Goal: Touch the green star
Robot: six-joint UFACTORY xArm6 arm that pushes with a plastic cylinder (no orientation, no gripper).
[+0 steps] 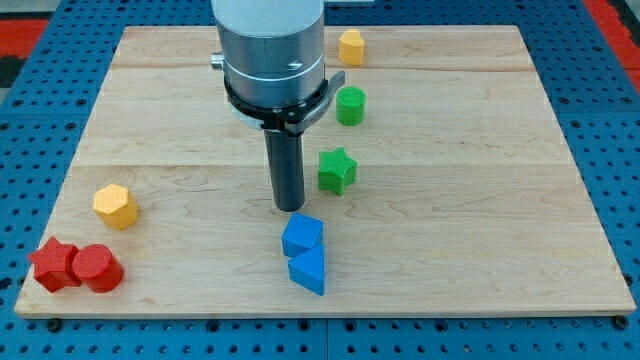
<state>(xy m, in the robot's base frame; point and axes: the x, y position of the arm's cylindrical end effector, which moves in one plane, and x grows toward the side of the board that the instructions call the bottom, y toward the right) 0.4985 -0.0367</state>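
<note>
My tip (290,207) just left of green star (337,170), apart, above blue blocks (304,253), no gripper, no writing

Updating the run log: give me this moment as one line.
task: touch green star | my tip: left of star, apart | contact: none | blue blocks: just below tip

green star (337,169) | lying flat, apparently | mid-board, slightly toward the view's right
</note>
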